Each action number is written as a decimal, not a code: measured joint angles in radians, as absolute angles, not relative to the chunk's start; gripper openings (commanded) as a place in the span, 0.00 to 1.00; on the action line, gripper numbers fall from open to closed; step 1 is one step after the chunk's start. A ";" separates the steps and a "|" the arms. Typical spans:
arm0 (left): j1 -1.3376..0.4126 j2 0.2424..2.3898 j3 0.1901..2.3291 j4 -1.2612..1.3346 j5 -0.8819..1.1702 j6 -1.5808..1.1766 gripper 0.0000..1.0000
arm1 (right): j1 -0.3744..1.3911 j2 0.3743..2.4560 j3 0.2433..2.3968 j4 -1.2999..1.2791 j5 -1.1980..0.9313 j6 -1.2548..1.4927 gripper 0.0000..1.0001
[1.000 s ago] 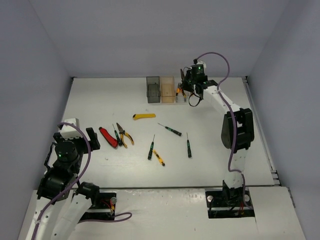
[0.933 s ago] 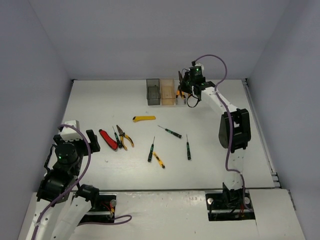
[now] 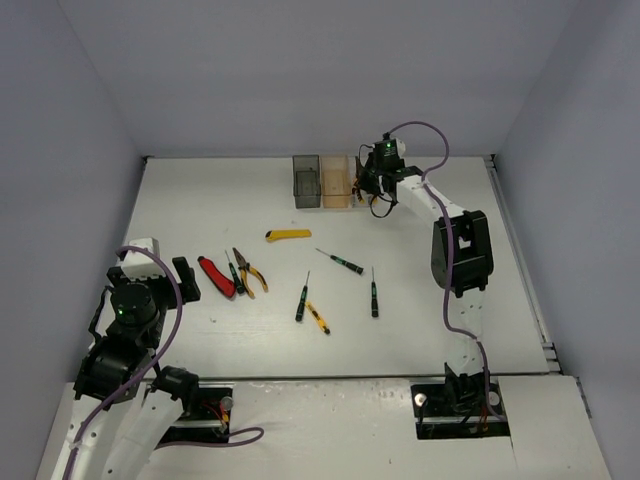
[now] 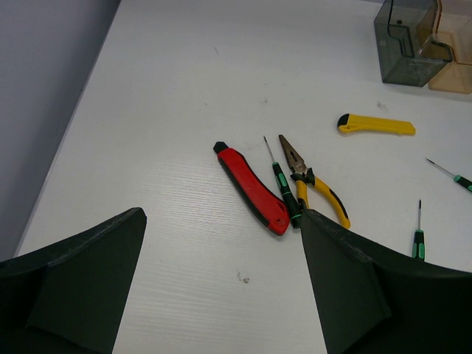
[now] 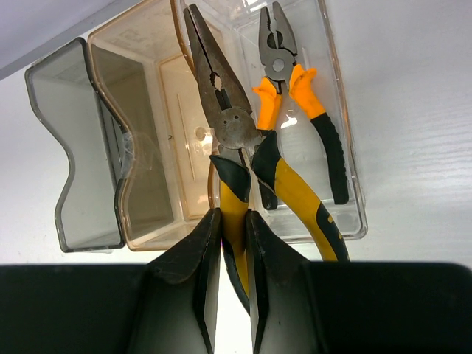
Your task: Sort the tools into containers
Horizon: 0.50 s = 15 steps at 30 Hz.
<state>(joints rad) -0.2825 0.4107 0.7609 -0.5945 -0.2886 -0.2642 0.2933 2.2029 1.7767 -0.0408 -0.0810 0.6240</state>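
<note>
White table (image 3: 200,200): right end effector (image 5: 232,217) pinches pliers (image 5: 225,118), nose toward bins (image 5: 140,184); left (image 4: 221,215) gapes empty.

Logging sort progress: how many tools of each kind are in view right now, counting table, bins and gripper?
Pliers: 3 (table, right gripper, clear bin)
Screwdrivers: 5
Yellow utility knife: 1
Red-handled cutter: 1
Total: 10

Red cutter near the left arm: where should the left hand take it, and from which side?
I'd take the red cutter across its width, toward the black-tipped end, with the open left hand coming straight down. It lies flat; nothing flanks it there, while the screwdriver crowds the other end.
</note>
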 measured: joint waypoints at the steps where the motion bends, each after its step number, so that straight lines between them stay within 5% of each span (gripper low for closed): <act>1: -0.282 0.411 0.761 -0.595 -0.288 -0.264 0.82 | 0.293 2.201 1.775 -0.041 -0.079 0.626 0.15; 7: -0.282 0.411 0.761 -0.595 -0.288 -0.264 0.82 | 0.291 2.201 1.774 -0.041 -0.075 0.627 0.42; 15: -0.282 0.411 0.761 -0.595 -0.289 -0.264 0.82 | 0.289 2.201 1.779 -0.045 -0.071 0.613 0.45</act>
